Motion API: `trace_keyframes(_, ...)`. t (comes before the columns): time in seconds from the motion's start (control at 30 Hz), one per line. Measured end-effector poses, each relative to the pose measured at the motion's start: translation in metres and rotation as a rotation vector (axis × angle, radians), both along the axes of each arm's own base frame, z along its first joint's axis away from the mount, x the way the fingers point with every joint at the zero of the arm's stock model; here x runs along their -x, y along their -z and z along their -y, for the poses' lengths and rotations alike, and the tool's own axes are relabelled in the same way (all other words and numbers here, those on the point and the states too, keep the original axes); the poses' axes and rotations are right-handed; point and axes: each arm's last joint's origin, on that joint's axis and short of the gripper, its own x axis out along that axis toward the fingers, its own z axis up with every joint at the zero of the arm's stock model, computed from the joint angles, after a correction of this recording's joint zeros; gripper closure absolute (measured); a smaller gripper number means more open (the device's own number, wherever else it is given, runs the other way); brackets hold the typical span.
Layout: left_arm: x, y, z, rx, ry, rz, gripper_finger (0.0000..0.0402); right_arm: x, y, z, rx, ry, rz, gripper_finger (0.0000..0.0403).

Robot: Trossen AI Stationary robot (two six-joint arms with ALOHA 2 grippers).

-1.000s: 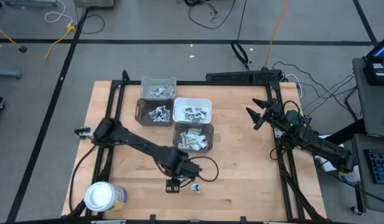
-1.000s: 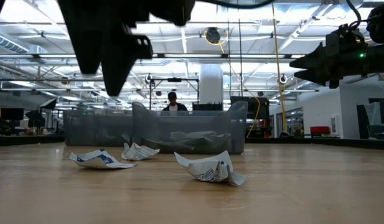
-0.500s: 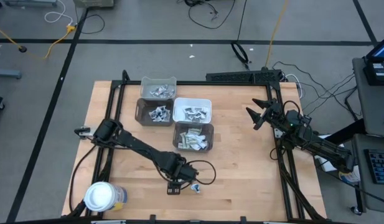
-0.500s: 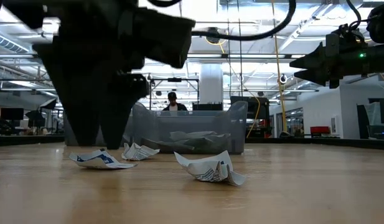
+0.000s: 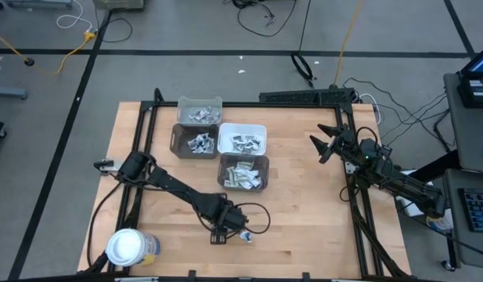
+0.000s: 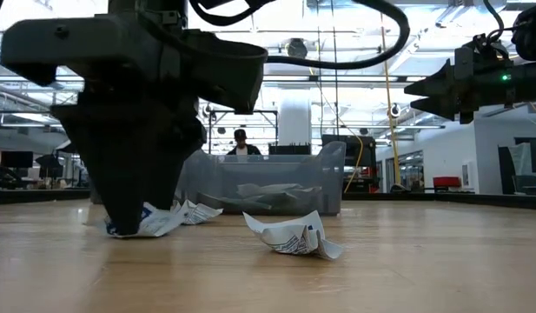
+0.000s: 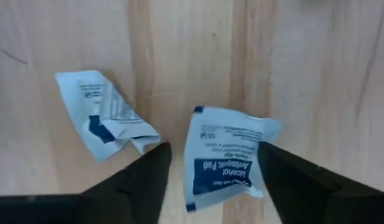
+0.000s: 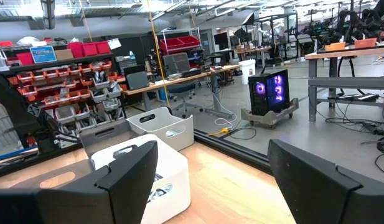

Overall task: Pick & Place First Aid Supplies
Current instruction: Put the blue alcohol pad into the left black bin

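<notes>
My left gripper [image 7: 213,149] points straight down near the table's front, open, low over the wood. Its two fingers stand on either side of a white packet with blue print [image 7: 226,158] that lies flat on the table. A second crumpled packet [image 7: 107,115] lies beside it. In the low view the left gripper [image 6: 133,228] reaches down to the packet [image 6: 159,222], and two more packets [image 6: 294,236] [image 6: 195,211] lie nearby. My right gripper [image 5: 319,145] waits open above the table's right side. My left gripper comes at the printed packet from above with one finger [image 7: 148,180] beside the packet's one long edge and the other [image 7: 285,180] beside the opposite edge [image 7: 261,155]. I cannot tell whether either finger touches it. The packet lies flat on the wood.
Three grey bins [image 5: 199,110] [image 5: 195,141] [image 5: 243,172] and a white bin [image 5: 241,139], all holding packets, stand at the table's far middle. A white-lidded round jar [image 5: 127,247] stands at the near left corner. A person shows far off in the room [image 6: 241,143].
My left gripper has come straight down from well above the table until its fingertips are at the packet near the front edge. The packets have stayed where they were.
</notes>
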Motion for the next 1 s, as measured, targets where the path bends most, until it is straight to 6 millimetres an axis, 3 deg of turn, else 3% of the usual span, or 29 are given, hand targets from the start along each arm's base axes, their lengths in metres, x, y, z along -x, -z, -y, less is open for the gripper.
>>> trace_keyframes(0.37, 0.000, 0.001, -0.005, -0.015, -0.025, -0.012, 0.0387, 0.000, 0.000, 0.000, 0.000, 0.000, 0.000, 0.0105)
trace_keyframes(0.53, 0.002, -0.003, -0.007, -0.001, -0.034, -0.043, 0.0396, 0.000, 0.000, 0.000, 0.000, 0.000, 0.000, 0.0105)
trace_keyframes(0.67, 0.007, -0.022, -0.011, 0.021, -0.024, -0.039, 0.0397, 0.000, 0.000, 0.000, 0.000, 0.000, 0.000, 0.0105)
trace_keyframes(0.83, 0.018, -0.068, -0.016, 0.120, -0.010, 0.014, 0.0399, 0.000, 0.000, 0.000, 0.000, 0.000, 0.000, 0.0105)
trace_keyframes(1.0, 0.032, -0.100, -0.023, 0.133, -0.003, 0.060, 0.0399, 0.000, 0.000, 0.000, 0.000, 0.001, 0.001, 0.0105)
